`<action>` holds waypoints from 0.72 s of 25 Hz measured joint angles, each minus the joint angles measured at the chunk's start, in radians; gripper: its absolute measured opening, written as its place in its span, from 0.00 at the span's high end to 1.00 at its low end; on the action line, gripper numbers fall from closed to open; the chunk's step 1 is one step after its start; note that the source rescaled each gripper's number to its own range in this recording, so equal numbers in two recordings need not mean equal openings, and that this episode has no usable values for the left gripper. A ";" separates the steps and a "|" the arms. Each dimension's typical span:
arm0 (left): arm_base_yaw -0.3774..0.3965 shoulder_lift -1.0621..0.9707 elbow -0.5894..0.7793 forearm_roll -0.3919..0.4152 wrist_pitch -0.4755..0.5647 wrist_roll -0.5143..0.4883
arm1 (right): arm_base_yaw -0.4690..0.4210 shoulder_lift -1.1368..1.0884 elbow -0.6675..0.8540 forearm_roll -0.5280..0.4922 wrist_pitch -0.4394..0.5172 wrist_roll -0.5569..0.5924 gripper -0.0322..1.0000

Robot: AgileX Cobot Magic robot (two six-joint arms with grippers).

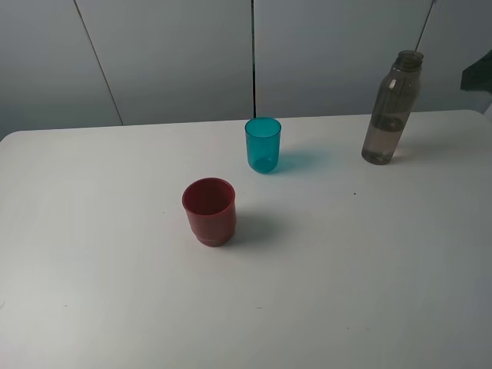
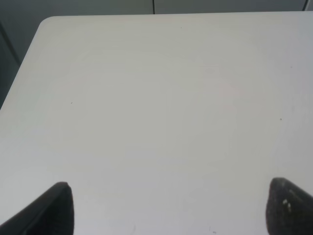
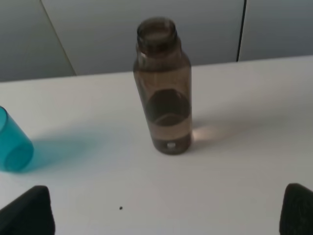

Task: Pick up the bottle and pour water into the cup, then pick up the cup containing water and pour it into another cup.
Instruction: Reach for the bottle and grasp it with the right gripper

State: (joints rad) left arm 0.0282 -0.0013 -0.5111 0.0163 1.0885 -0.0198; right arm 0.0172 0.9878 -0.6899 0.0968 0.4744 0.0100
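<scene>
The tall, slim, smoky grey-brown plastic bottle (image 3: 164, 98) stands upright before my right claw (image 3: 166, 215), which is spread wide and empty. I should straddle it squarely and close mid-body without tipping it.

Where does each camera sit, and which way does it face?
Exterior high: mounted high, looking down across the table toward the grey wall, at the bottle, the teal cup and the red cup; a dark shape at the right edge may be an arm.
Left wrist: on the left arm, facing bare table; the left gripper shows, fingertips wide apart.
Right wrist: on the right arm, facing the bottle; the right gripper shows, also open.
Shared: exterior high and right wrist both show bottle and teal cup.
</scene>
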 joint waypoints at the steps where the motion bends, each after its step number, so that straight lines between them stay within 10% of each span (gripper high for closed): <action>1: 0.000 0.000 0.000 0.000 0.000 0.000 | 0.014 0.047 0.012 0.000 -0.033 0.000 0.00; 8: 0.000 0.000 0.000 0.000 0.000 0.000 | 0.124 0.348 0.165 0.000 -0.487 0.000 0.00; 18: 0.000 0.000 0.000 0.000 0.000 0.000 | 0.132 0.778 0.174 0.000 -0.883 0.015 0.00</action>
State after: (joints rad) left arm 0.0282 -0.0013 -0.5111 0.0163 1.0885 -0.0198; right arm 0.1490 1.7661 -0.5159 0.0968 -0.4087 0.0253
